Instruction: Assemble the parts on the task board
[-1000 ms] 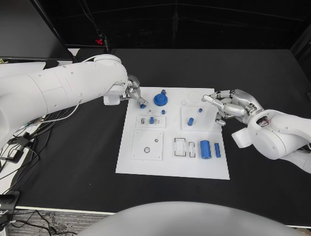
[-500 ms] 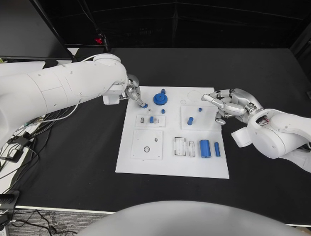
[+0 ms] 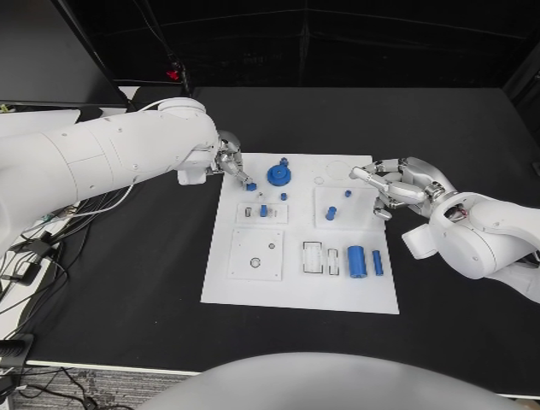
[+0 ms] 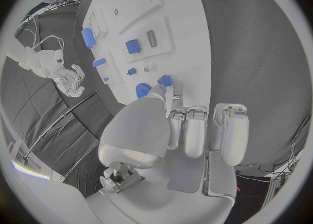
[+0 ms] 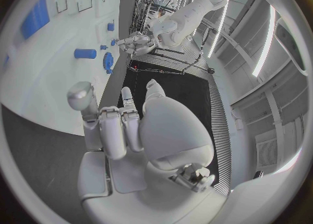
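The white task board (image 3: pixel 297 282) lies in the middle of the black table. At its far left corner my left hand (image 3: pixel 230 161) points down, and thumb and one finger pinch a small blue part (image 3: pixel 250 185), also seen in the left wrist view (image 4: pixel 165 81). Beside it stands a blue gear (image 3: pixel 278 178). More blue parts sit in the board: a peg (image 3: pixel 331 211), a small block (image 3: pixel 264 208) and two cylinders (image 3: pixel 356 258). My right hand (image 3: pixel 396 187) hovers at the board's right edge, fingers bent and apart, holding nothing.
Cables (image 3: pixel 36 248) hang at the table's left edge, under my left arm. A dark monitor (image 3: pixel 24 51) stands at the far left. Bare black table stretches beyond the board and to its right.
The left hand's fingertips and the small blue part have crept slightly down toward the board. The right hand has barely shifted.
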